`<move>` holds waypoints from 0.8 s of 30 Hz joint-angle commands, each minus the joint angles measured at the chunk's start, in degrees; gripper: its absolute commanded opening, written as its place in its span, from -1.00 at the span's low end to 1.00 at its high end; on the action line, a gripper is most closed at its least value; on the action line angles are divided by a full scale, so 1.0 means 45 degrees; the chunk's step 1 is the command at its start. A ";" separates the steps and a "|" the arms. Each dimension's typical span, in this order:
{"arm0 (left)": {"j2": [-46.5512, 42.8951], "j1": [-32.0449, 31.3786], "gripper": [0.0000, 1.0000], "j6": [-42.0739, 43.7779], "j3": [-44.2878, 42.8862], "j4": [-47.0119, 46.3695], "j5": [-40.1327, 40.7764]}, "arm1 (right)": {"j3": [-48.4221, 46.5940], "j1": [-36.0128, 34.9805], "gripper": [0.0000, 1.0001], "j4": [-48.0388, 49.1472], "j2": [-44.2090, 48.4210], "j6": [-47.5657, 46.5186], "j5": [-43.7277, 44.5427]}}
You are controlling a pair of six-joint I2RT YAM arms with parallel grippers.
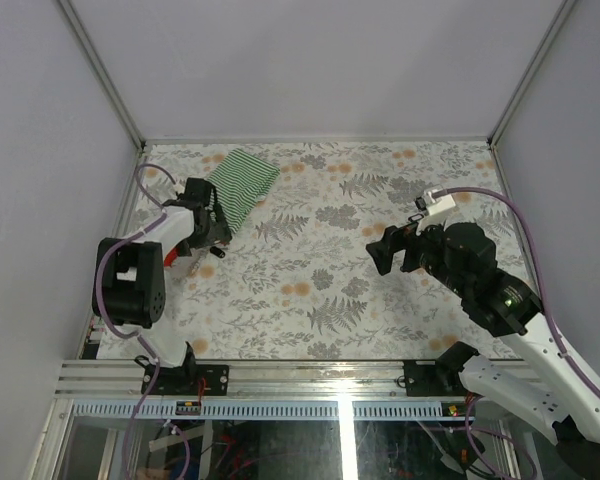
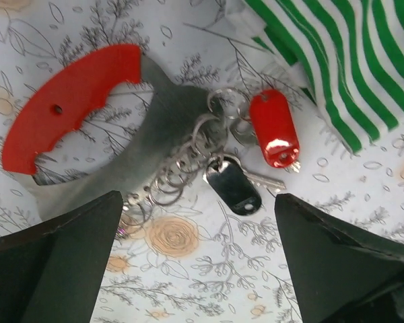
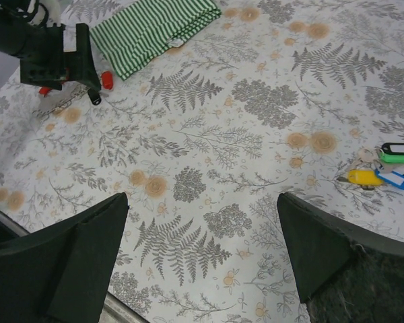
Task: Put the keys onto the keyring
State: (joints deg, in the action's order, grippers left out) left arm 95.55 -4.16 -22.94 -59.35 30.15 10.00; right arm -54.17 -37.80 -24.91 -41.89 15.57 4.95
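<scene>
In the left wrist view the keyring lies on the table: a red curved loop joined to a silvery metal strip, with several small wire rings at its end. A key with a red tag lies by the rings, beside a small black tag. My left gripper is open and empty just short of them; in the top view it covers them. More keys, with green, yellow and blue tags, lie at the right of the right wrist view. My right gripper is open and empty above mid-table.
A green-and-white striped cloth lies at the back left, right behind the red-tagged key. White walls close the table at the back and sides. The flowered tablecloth spreads between the two arms.
</scene>
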 commanded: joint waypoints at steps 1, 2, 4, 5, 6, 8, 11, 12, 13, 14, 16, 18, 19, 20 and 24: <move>0.0786 0.0481 1.00 0.1337 -0.1309 0.0947 0.0046 | 0.0167 0.0035 0.99 0.0699 0.0071 0.0051 -0.0983; 0.0928 0.0633 1.00 0.1556 -0.1470 0.1079 -0.0066 | 0.0242 0.0038 0.99 0.0782 0.0051 0.0000 -0.1068; 0.0999 0.1035 1.00 0.1899 -0.1578 0.1140 -0.0490 | 0.0313 0.0036 0.98 0.0901 0.0050 -0.0095 -0.1217; 0.1063 0.1251 1.00 0.2059 -0.1630 0.1199 -0.0770 | 0.0333 0.0028 0.98 0.0937 0.0036 -0.0115 -0.1244; 0.1144 0.1474 1.00 0.2186 -0.1656 0.1243 -0.1008 | 0.0338 0.0034 0.98 0.0968 0.0025 -0.0137 -0.1265; 0.1292 0.1816 1.00 0.2479 -0.1661 0.1308 -0.1556 | 0.0358 0.0041 0.99 0.1053 -0.0005 -0.0143 -0.1347; 0.1552 0.2061 0.99 0.2771 -0.1525 0.1394 -0.2263 | 0.0378 0.0028 0.99 0.1148 -0.0031 -0.0162 -0.1494; 0.1576 0.2076 1.00 0.2801 -0.1423 0.1365 -0.2344 | 0.0378 0.0027 0.99 0.1173 -0.0057 -0.0160 -0.1560; 0.1579 0.2087 1.00 0.2811 -0.1330 0.1307 -0.2476 | 0.0378 0.0037 0.99 0.1174 -0.0048 -0.0167 -0.1599; 0.1594 0.2096 1.00 0.2785 -0.1265 0.1290 -0.2542 | 0.0378 0.0038 0.99 0.1178 -0.0052 -0.0161 -0.1634; 0.1621 0.2096 1.00 0.2756 -0.1165 0.1271 -0.2805 | 0.0378 0.0030 0.98 0.1193 -0.0033 -0.0140 -0.1664; 0.1633 0.2086 1.00 0.2702 -0.1020 0.1201 -0.2999 | 0.0407 0.0032 0.99 0.1182 -0.0010 -0.0135 -0.1666; 0.1625 0.2084 1.00 0.2681 -0.0891 0.1157 -0.3105 | 0.0418 0.0023 0.98 0.1187 0.0009 -0.0145 -0.1668; 0.1634 0.2064 1.00 0.2662 -0.0809 0.1137 -0.3194 | 0.0432 0.0029 0.98 0.1197 0.0016 -0.0141 -0.1654; 0.1847 0.2041 1.00 0.2629 -0.0691 0.1182 -0.3356 | 0.0467 0.0033 0.98 0.1227 0.0063 -0.0120 -0.1646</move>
State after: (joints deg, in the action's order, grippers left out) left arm 102.52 5.26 -11.70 -63.77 34.63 -2.35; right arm -52.07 -37.80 -22.39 -41.95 15.44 -1.23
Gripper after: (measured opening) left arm 0.996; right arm 0.992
